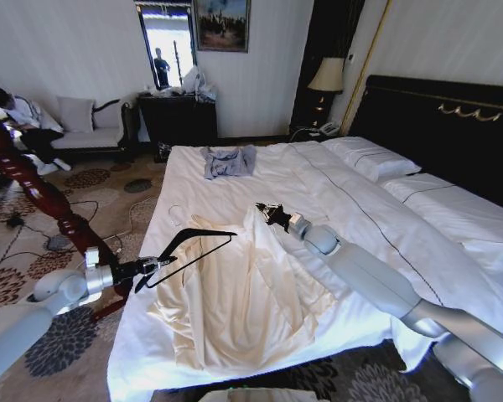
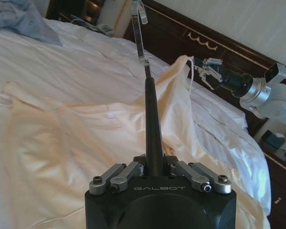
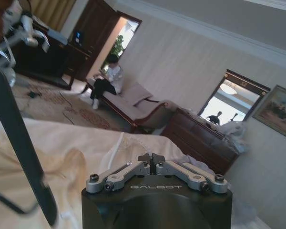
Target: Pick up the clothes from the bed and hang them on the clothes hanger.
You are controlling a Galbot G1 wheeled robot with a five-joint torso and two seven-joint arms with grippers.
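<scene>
We judge the soft, limp clothes best pinched at the collar, where our right gripper grips cloth; left gripper clamps the clothes hanger.

Right tool closed above the clothes.

**Readable lettering: one brand name**

The word "GALBOT" is showing in pale capitals on the black housing of the left gripper, just beneath its finger linkages. The same word is standing on the black housing of the right gripper. No other text is proving legible.
</scene>
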